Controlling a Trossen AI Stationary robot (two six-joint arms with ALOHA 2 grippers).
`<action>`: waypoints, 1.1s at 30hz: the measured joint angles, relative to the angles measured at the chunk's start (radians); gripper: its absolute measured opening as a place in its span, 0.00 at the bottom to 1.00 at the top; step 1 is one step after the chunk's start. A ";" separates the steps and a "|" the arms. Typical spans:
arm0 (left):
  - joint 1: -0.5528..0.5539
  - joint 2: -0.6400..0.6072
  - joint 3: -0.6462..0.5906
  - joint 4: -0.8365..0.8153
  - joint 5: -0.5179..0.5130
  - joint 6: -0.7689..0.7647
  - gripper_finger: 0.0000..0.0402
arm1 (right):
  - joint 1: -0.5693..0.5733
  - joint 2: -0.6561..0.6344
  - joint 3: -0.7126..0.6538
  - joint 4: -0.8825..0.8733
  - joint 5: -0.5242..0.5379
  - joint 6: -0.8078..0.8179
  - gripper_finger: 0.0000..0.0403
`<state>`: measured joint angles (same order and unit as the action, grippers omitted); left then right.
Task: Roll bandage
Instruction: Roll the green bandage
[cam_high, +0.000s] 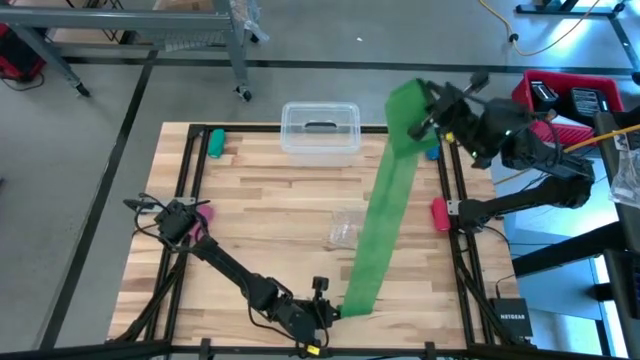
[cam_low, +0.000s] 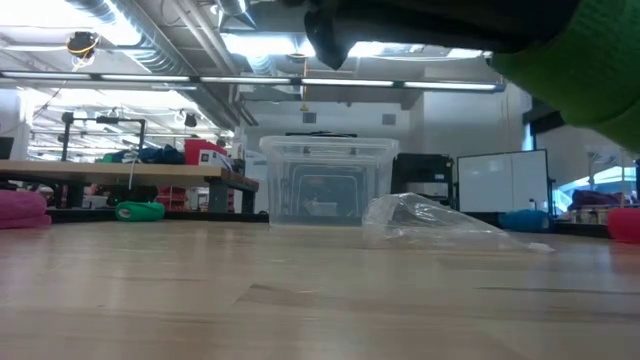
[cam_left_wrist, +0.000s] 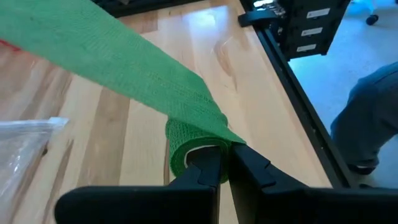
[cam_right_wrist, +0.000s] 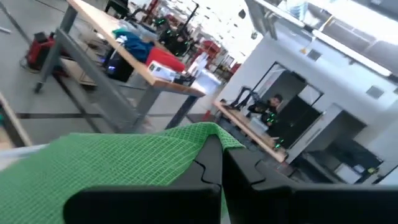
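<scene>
The bright green bandage stretches from the table's near edge up to the far right. Its near end is wound into a small roll at my left gripper, which is shut on it near the table's front edge. My right gripper is shut on the bandage's far end and holds it up above the table's far right corner. In the low view the raised strip shows at the upper right. My left gripper pinches the rolled near end of the bandage between its two fingers, which reach in low from the table's left. The strip leaves the roll's top and runs off taut. My right gripper pinches the bandage's far end at its edge between its two fingers. That end is lifted clear of the table, and the strip slopes down from it, spread flat and taut.
A clear lidded box stands at the table's far middle. A small clear plastic bag lies left of the strip. A small green cylinder lies at the far left, a pink thing at the right rail.
</scene>
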<state>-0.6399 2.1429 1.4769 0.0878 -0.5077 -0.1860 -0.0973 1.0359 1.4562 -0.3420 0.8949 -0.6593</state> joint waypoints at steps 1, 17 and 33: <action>-0.001 0.000 0.000 0.000 0.000 -0.002 0.03 | -0.026 0.000 0.014 0.002 -0.026 -0.002 0.01; 0.058 -0.026 0.000 0.038 0.000 -0.073 0.03 | -0.146 0.078 0.055 -0.518 -0.387 0.427 0.01; 0.077 -0.030 0.000 0.041 0.010 -0.285 0.03 | -0.145 0.192 0.094 -0.821 -0.567 0.713 0.56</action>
<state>-0.5625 2.1128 1.4773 0.1290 -0.4981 -0.4707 -0.2424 1.2277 1.5506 -1.1625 0.3280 0.0538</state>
